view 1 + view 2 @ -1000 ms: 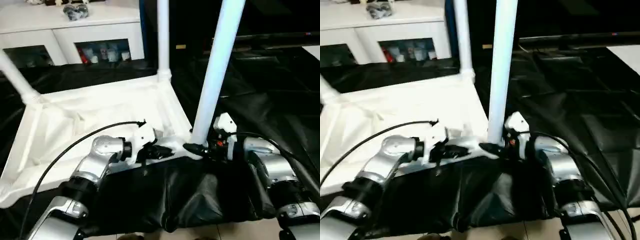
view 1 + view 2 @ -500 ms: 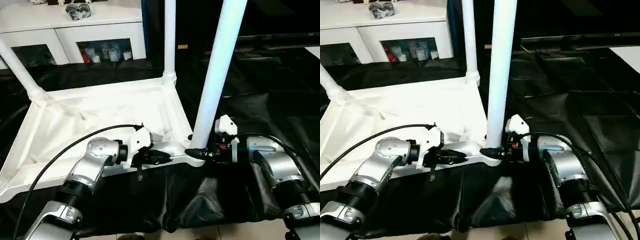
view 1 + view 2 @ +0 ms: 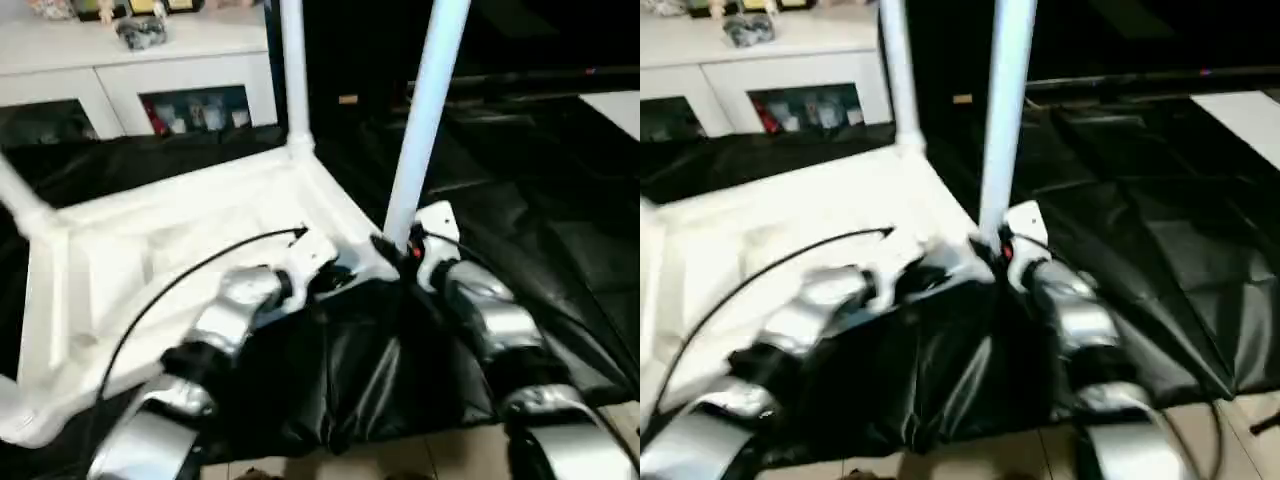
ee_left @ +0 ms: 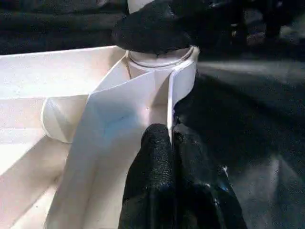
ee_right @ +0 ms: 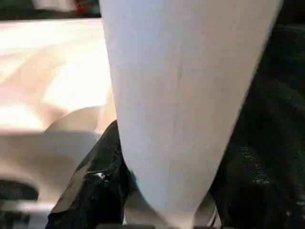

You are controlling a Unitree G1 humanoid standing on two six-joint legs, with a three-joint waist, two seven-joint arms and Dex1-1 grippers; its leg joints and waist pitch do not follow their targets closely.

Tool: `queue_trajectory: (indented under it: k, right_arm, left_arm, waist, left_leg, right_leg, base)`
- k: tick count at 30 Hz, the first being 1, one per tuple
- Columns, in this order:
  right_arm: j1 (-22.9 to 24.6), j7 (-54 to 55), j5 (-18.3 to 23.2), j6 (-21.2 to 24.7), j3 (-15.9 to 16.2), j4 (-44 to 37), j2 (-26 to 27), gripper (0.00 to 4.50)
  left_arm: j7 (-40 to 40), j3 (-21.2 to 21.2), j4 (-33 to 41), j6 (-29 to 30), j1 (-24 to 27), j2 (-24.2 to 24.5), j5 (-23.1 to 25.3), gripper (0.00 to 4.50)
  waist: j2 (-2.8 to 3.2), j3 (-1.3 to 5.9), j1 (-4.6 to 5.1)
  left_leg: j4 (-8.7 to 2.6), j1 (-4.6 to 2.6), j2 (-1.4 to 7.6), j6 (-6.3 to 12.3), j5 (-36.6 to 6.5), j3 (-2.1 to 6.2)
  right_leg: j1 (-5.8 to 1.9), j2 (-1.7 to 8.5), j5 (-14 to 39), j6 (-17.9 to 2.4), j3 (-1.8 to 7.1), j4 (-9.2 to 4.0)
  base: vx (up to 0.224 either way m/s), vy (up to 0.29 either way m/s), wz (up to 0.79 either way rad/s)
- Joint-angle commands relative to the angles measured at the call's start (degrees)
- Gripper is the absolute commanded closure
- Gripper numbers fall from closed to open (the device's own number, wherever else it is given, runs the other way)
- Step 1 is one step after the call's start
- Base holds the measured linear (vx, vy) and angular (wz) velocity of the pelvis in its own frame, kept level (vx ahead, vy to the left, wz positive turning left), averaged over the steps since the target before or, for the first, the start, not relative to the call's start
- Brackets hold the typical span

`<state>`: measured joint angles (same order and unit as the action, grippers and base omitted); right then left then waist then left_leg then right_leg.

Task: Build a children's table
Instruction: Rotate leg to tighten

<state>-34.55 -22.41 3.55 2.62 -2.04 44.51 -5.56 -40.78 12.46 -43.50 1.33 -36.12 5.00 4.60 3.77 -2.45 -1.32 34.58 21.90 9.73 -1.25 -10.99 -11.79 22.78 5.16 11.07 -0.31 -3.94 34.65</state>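
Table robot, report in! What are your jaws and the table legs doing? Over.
Left gripper shut on tabletop rim. Right gripper around near leg at its socket. Leg upright. Black sheet underneath, nothing blocking.

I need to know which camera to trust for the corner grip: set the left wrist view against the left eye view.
Left wrist view's own: the left fingers, seen close, pinching the thin rim of the tabletop just short of the corner socket. Left eye view's own: the white cabinet, the far leg, the silver forearms. Shared: the tabletop, the base of the near leg clasped by the right fingers, the black sheet.
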Motion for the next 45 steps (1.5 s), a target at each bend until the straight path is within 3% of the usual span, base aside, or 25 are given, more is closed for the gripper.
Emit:
queue_trajectory:
  k: [1,4,6,9,14,18,23,25,27,30,36,38,45]
  right_arm:
    - [0.1,1.3,1.0,1.6,2.2,5.0,6.8,2.54]
    - [-0.6,2.2,-1.1,-1.5,3.7,5.7,8.7,2.54]
    - [-0.4,1.5,-1.4,-2.5,4.1,5.8,8.9,1.98]
    - [0.3,-1.3,-0.6,-2.9,3.9,5.0,8.1,1.75]
    - [2.0,-7.8,-0.9,-4.6,5.0,2.1,4.3,1.28]
    - [3.3,-14.0,-1.4,-4.8,6.4,-0.2,-0.2,0.94]
    - [4.6,-22.6,0.5,-4.1,7.0,-3.7,-5.0,0.8]
    - [5.3,-30.0,1.2,-4.1,7.0,-5.7,-8.8,0.8]
    - [5.4,-31.5,1.4,-4.1,7.2,-6.1,-9.5,0.8]
    - [5.9,-37.1,3.0,-2.7,7.6,-8.0,-12.2,0.8]
    - [6.7,-46.7,4.9,0.3,9.4,-11.2,-16.0,0.8]
    - [7.1,-48.8,5.2,1.0,10.2,-11.9,-16.6,1.13]
    - [8.2,-54.3,5.6,3.3,12.5,-14.5,-18.5,1.55]
  left_arm:
    - [2.4,1.0,0.3,-1.3,-3.3,-4.3,-0.5,4.5]
    - [2.2,1.0,-0.9,-2.0,-3.8,-5.2,-0.4,4.5]
    - [1.7,0.9,-1.1,-2.2,-3.7,-5.1,-0.5,4.5]
    - [-0.2,1.0,-0.7,-2.8,-3.1,-4.2,-0.9,4.5]
    - [-4.6,0.9,1.3,-3.6,-1.6,-2.1,-2.1,4.5]
    - [-8.8,0.9,3.5,-4.4,-0.2,-0.3,-3.1,4.5]
    - [-14.0,1.3,6.0,-5.1,1.2,1.9,-4.3,4.5]
    - [-18.6,1.4,8.7,-4.8,2.6,3.8,-5.7,4.5]
    - [-19.4,1.5,9.2,-4.8,2.9,4.2,-6.0,4.5]
    - [-22.4,1.6,11.6,-4.4,4.2,5.8,-7.0,4.5]
    - [-25.8,1.5,14.4,-3.3,6.2,8.5,-8.2,4.5]
    - [-26.7,1.4,14.8,-3.1,6.6,9.1,-8.4,4.5]
    - [-29.2,1.9,17.2,-1.6,8.1,11.2,-9.3,4.5]
  waist:
    - [-0.58,3.05,0.25]
    - [-0.71,3.02,0.42]
    - [-0.77,3.05,0.43]
    - [-0.91,3.06,0.4]
    - [-0.86,3.11,0.25]
    - [-0.76,3.26,0.29]
    - [-0.66,3.9,-0.44]
    - [-0.68,3.92,-1.14]
    - [-0.69,3.76,-1.44]
    - [-0.72,3.55,-1.79]
    - [-0.95,3.45,-2.05]
    - [-0.94,3.48,-2.2]
    - [-0.88,3.51,-2.36]
  left_leg:
    - [-4.97,-1.15,3.39,0.09,-19.2,2.48]
    - [-4.93,-1.08,3.35,0.64,-19.1,2.38]
    - [-4.88,-0.96,3.37,1.23,-18.5,2.34]
    - [-4.81,-0.85,3.43,2.36,-17.4,2.22]
    - [-4.72,-0.83,3.49,3.26,-16.5,2.13]
    - [-4.6,-0.4,3.49,4.23,-14.3,2.15]
    - [-3.73,-0.35,3.7,8.16,-7.2,1.77]
    - [-3.48,-0.42,3.82,9.29,-6.4,1.62]
    - [-3.5,-0.41,3.87,9.36,-7.3,1.53]
    - [-3.93,-0.58,4.05,7.6,-10.0,1.69]
    - [-4.0,-0.67,4.04,6.46,-10.8,1.65]
    - [-3.96,-0.71,4.03,6.41,-10.3,1.63]
    - [-3.99,-0.75,4.11,6.22,-9.8,1.7]
  right_leg:
    - [-1.68,4.07,21.2,-10.6,2.52,-5.72]
    - [-1.66,4.12,20.2,-11.2,2.58,-5.71]
    - [-1.81,4.13,19.4,-11.5,2.58,-5.6]
    - [-1.93,4.16,18.3,-11.9,2.63,-5.49]
    - [-2.02,4.11,17.5,-12.0,2.67,-5.44]
    - [-2.4,4.1,14.4,-13.0,2.56,-4.92]
    - [-2.72,3.73,2.1,-16.4,2.35,-3.46]
    - [-2.6,3.81,0.6,-17.1,2.29,-3.24]
    - [-2.51,3.81,1.9,-17.0,2.32,-3.36]
    - [-2.55,3.78,6.6,-16.2,2.31,-3.75]
    - [-2.4,3.79,8.7,-15.4,2.51,-3.93]
    - [-2.32,3.8,8.9,-15.3,2.52,-3.91]
    - [-2.27,3.77,8.4,-15.3,2.51,-3.77]
  base:
    - [0.0,0.0,0.0]
    - [0.0,0.0,0.0]
    - [0.0,0.0,0.0]
    - [0.0,0.0,0.0]
    - [0.0,0.0,0.0]
    - [0.0,0.0,0.0]
    - [0.0,0.0,0.0]
    - [0.0,0.0,0.0]
    - [0.0,0.0,0.0]
    - [0.0,0.0,0.0]
    - [0.0,0.0,0.0]
    - [0.0,0.0,0.0]
    - [0.0,0.0,0.0]
